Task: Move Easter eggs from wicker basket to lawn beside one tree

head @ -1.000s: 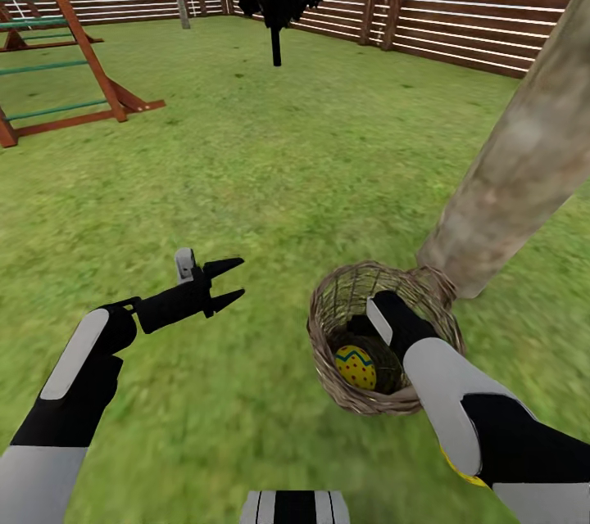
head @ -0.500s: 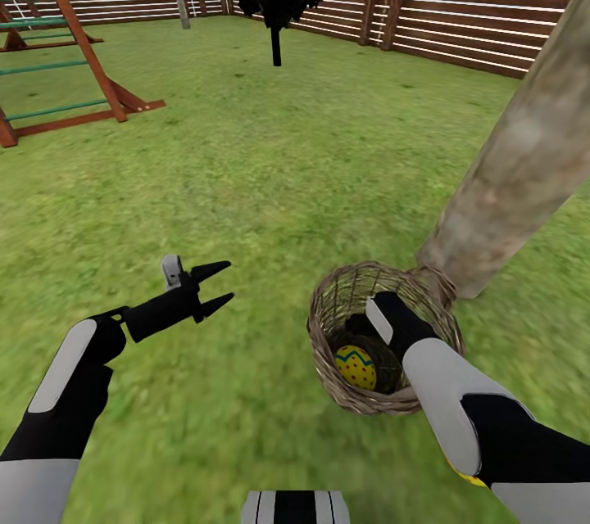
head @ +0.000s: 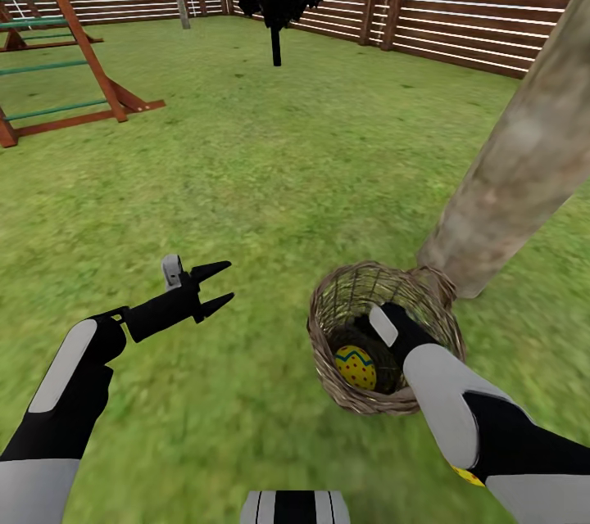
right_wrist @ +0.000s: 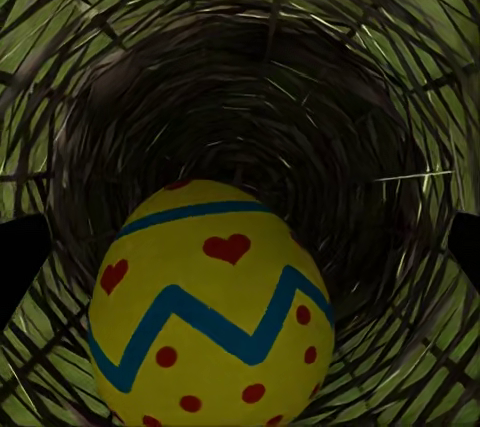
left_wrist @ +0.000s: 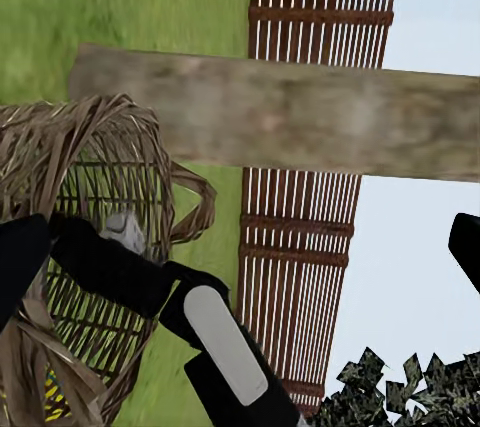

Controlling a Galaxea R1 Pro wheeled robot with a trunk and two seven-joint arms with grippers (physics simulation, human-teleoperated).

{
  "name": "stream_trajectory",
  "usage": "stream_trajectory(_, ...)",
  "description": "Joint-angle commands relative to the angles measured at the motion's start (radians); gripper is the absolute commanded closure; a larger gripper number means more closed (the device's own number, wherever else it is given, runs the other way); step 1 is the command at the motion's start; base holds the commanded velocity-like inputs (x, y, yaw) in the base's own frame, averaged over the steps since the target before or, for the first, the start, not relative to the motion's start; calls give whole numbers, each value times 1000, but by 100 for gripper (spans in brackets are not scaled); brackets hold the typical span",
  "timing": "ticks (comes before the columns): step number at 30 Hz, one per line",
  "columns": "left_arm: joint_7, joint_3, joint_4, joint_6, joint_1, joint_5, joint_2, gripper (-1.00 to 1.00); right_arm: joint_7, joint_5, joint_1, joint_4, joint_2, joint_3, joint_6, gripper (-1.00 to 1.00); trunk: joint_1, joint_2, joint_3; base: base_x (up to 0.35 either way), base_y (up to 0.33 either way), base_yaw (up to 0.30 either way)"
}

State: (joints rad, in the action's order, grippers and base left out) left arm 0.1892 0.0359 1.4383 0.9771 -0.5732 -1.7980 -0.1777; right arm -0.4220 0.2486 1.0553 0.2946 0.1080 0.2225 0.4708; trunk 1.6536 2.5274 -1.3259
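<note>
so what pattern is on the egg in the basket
Yellow egg with a blue zigzag and red hearts and dots, clearest in the right wrist view.

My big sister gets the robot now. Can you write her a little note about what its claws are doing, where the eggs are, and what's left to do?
Left claw: open, holding nothing, hanging over the lawn to the left of the wicker basket.
Right claw: reached down inside the basket. Its fingertips sit wide apart at the edges of the right wrist view, so it looks open, with nothing gripped yet.
Easter eggs: one shows, lying at the bottom of the basket right in front of the right claw. A bit of another yellow egg shows on the lawn, mostly hidden under the right forearm.
Basket: on the grass, right by the foot of the thick tree.
Left: grab the egg in the basket and set it on the grass by that trunk.
</note>
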Motion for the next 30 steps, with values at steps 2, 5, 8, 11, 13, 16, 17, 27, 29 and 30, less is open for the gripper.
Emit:
stream_trajectory(2, 10, 1, 1, 3, 0, -11, 0, -100, -11, 11, 0, -6, 1, 0, -24, -100, 0, 0, -1, 0, 0, 0)
stream_trajectory(5, 10, 1, 1, 3, 0, -11, 1, -100, -13, 11, 0, -21, 1, 1, -61, -100, 0, 0, -1, 0, 0, 0)
stream_trajectory(8, 10, 1, 0, 3, 1, -11, 1, -100, -45, 11, 0, -41, 1, 1, -85, -100, 0, 0, -1, 0, 0, 0)
stream_trajectory(11, 10, 1, 0, 3, 1, -11, 1, -100, -58, 12, -1, -44, 4, 1, -85, -100, 0, 0, -1, 0, 0, 0)
stream_trajectory(13, 10, 1, 0, 3, 1, -11, 1, -100, -63, 12, -1, -57, 10, 1, -83, -100, 0, 0, -1, 0, 0, 0)
stream_trajectory(16, 10, 1, 0, 3, 1, -11, 1, -100, -70, 11, -1, -99, 14, 0, -82, -100, 0, 0, -1, 0, 0, 0)
stream_trajectory(17, 10, 1, 0, 3, 1, -11, 1, -100, -79, 10, -1, -106, 17, 0, -83, -100, 0, 0, -1, 0, 0, 0)
stream_trajectory(27, 10, 1, 1, 3, 1, -11, 1, -100, -182, 7, 0, -117, 40, -2, -75, -100, 0, 0, -1, 0, 0, 0)
stream_trajectory(29, 10, 1, 1, 3, 1, -11, 1, -100, -183, 7, 0, -117, 42, -2, -73, -100, 0, 0, -1, 0, 0, 0)
stream_trajectory(30, 10, 1, 1, 3, 1, -11, 1, -100, -182, 7, 0, -117, 44, -2, -72, -100, 0, 0, -1, 0, 0, 0)
